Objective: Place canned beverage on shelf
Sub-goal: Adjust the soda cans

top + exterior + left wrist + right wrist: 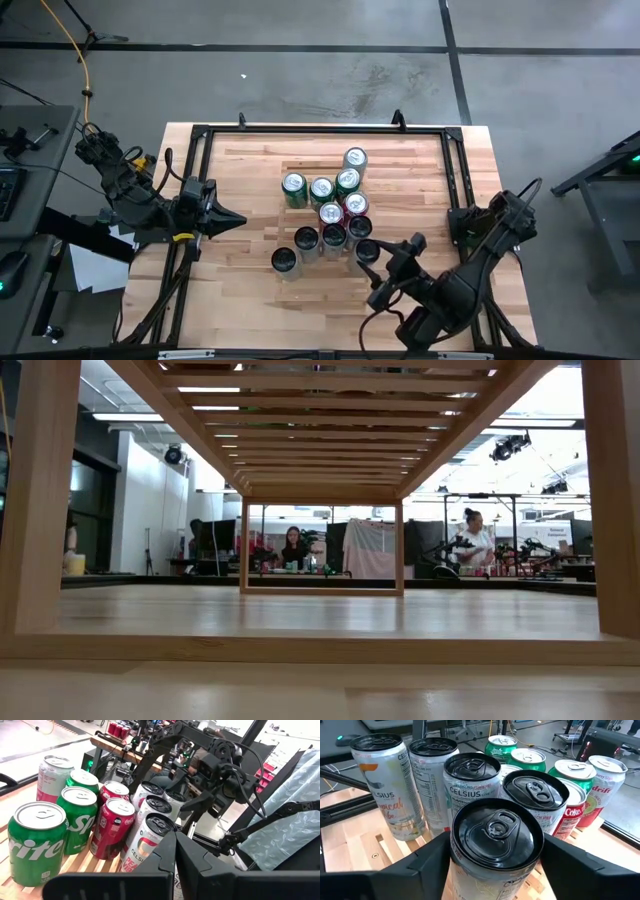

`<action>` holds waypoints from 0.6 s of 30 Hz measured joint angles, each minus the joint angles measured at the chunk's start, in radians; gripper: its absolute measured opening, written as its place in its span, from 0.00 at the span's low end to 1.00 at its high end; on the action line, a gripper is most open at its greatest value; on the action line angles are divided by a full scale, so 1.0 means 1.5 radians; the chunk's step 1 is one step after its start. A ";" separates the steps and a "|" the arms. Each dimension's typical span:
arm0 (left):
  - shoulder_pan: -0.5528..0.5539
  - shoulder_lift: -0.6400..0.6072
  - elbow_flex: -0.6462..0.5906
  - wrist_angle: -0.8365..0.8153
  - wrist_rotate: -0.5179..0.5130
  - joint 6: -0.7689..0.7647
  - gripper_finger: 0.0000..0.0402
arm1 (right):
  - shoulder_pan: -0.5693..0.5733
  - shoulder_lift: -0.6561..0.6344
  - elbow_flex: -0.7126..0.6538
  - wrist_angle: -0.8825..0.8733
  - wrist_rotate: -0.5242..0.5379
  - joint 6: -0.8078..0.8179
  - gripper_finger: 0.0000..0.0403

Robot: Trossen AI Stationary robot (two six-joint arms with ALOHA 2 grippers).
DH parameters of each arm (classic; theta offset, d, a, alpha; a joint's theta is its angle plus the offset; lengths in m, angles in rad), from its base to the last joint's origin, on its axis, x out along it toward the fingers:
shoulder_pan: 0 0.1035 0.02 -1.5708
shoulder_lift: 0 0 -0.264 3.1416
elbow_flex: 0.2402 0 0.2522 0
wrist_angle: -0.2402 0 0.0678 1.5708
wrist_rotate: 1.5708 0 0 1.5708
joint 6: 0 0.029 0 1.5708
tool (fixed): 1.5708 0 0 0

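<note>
The black-topped can (496, 845) stands upright on the shelf (250, 170), at about five o'clock of the can cluster near the table's middle. The right gripper (378, 270) has its fingers (427, 857) spread on either side of this can, close against its wall; whether they press it cannot be told. Just beside it, toward eleven o'clock, stand more black-lidded Celsius cans (470, 790), then red cans (112, 827), and farthest, toward twelve o'clock, green Sprite cans (37, 842) and a pink-and-white can (600, 790). One black-topped can (284, 262) stands slightly apart at the cluster's seven o'clock. The left gripper (238, 220) sits at nine o'clock of the cluster, apart from it, fingers pressed together with nothing between them, pointing toward the cans.
</note>
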 joint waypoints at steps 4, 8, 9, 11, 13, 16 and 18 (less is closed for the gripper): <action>0.000 0.000 0.000 0.000 0.000 0.000 0.00 | -0.002 0.000 0.000 0.007 -0.023 -0.020 0.72; 0.000 0.000 0.000 0.000 0.000 0.000 0.00 | -0.002 0.000 0.000 0.008 -0.045 -0.024 0.75; 0.000 0.000 0.000 0.000 0.000 0.000 0.00 | -0.002 0.000 0.000 0.008 -0.052 -0.026 0.75; 0.000 0.000 0.000 0.000 0.000 0.000 0.00 | -0.002 0.001 0.004 0.009 -0.062 -0.038 0.75; 0.000 0.000 0.000 0.000 0.000 0.000 0.00 | -0.002 0.001 0.014 0.009 -0.068 -0.053 0.76; 0.000 0.000 0.000 0.000 0.000 0.000 0.00 | -0.002 0.001 0.037 0.005 -0.084 -0.082 0.76; 0.000 0.000 0.000 0.000 0.000 0.000 0.00 | -0.002 0.001 0.055 -0.001 -0.109 -0.109 0.76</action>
